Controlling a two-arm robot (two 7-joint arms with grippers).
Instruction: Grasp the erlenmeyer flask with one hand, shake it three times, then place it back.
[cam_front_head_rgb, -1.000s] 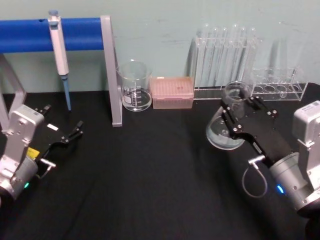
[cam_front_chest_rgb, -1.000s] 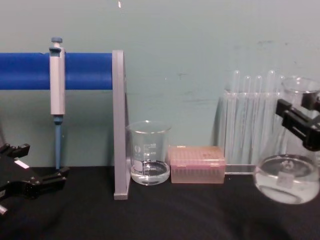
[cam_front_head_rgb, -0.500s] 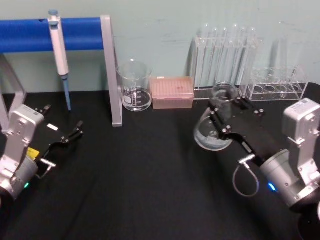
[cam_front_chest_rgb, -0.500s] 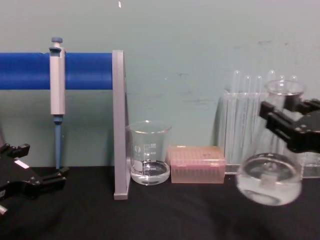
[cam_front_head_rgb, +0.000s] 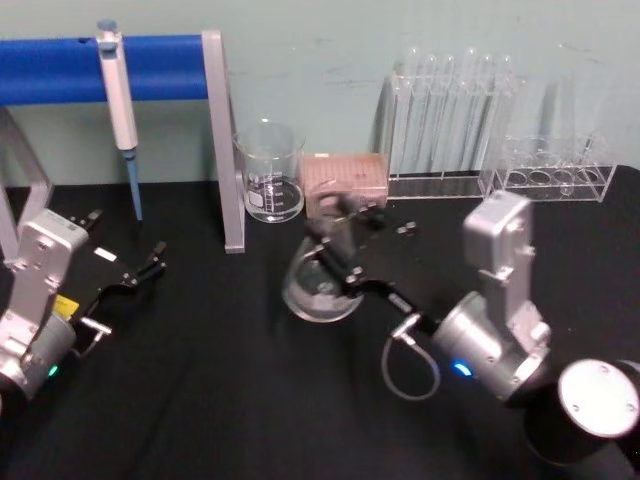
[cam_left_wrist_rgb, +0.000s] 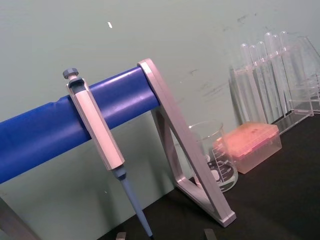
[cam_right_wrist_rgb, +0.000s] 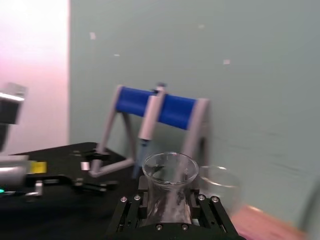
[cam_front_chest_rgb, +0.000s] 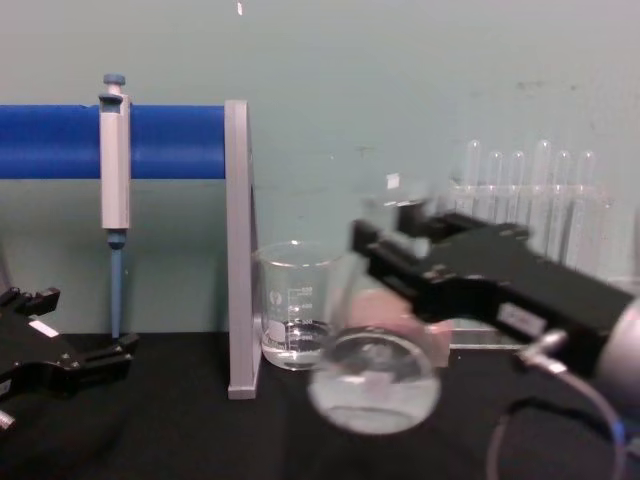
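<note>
The erlenmeyer flask (cam_front_head_rgb: 318, 288) is clear glass with a little liquid in its wide base. It hangs tilted above the black table, in front of the pink box. My right gripper (cam_front_head_rgb: 338, 228) is shut on its neck. In the chest view the flask's base (cam_front_chest_rgb: 375, 385) hangs below the black fingers of the right gripper (cam_front_chest_rgb: 392, 245), just right of the beaker. The right wrist view shows the flask's round rim (cam_right_wrist_rgb: 169, 172) standing up between the jaws. My left gripper (cam_front_head_rgb: 128, 262) rests open at the table's left side, holding nothing.
A glass beaker (cam_front_head_rgb: 268, 172) and a pink tip box (cam_front_head_rgb: 345, 178) stand at the back centre. Right of them stand racks of test tubes (cam_front_head_rgb: 452, 110). On the left, a pipette (cam_front_head_rgb: 118, 100) hangs from a blue bar on a grey frame (cam_front_head_rgb: 222, 140).
My right gripper has swung the flask to the left, from in front of the test-tube racks to in front of the pink box and beaker. The left arm has stayed still.
</note>
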